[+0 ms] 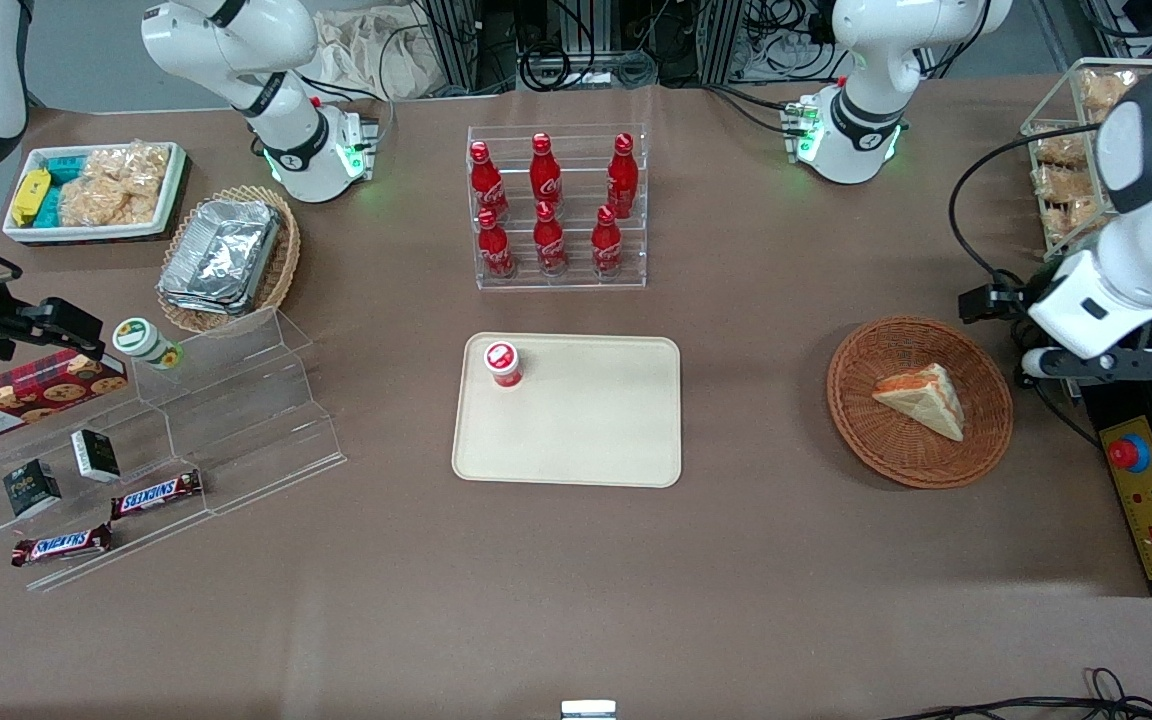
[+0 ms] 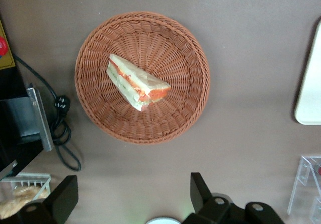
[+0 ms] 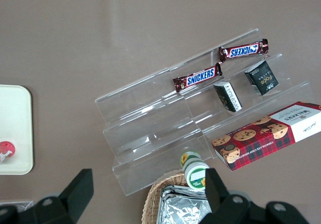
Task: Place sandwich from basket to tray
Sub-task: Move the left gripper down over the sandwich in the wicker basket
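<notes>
Front view: the sandwich [image 1: 924,398] lies in the round woven basket [image 1: 866,420], while the gripper [image 1: 1086,365] hangs just beside the basket's rim toward the working arm's end. Bare brown table separates the basket from the flat cream tray [image 1: 586,430].

Left wrist view: the gripper's [image 2: 133,196] fingers [image 2: 65,199] stand wide apart, empty, near the wicker basket [image 2: 180,58] holding the triangular, red-and-green-layered sandwich [image 2: 135,81].

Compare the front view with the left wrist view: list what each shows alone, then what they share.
Front view only: most of the red bottle rack, a red-capped cup on the tray, and the snack display stand.
Both: the gripper, jaws open, hovering clear of the basket; the sandwich lying in the basket, and the tray.
</notes>
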You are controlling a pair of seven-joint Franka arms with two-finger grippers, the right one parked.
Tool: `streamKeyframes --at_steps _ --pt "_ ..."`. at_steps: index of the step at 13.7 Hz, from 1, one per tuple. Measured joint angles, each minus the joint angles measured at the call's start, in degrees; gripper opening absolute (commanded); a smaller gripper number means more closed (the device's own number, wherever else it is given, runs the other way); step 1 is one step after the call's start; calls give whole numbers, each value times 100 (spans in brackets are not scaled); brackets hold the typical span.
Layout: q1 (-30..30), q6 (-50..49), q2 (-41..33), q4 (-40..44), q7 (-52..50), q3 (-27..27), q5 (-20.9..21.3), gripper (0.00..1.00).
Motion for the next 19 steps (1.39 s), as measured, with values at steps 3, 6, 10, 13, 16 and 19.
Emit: streamKeyframes --at_steps 3,6,10,13,16,19 --pt "0 -321 599 715 0 29 0 100" --pt "5 -402 868 903 -448 75 0 100" --pt "81 378 855 248 -2436 111 1 100" --pt "136 1945 528 -1221 -3760 158 8 100" --pt "206 3200 334 -2412 -4492 209 9 100" --pt "270 3891 369 -2864 -5112 212 11 100"
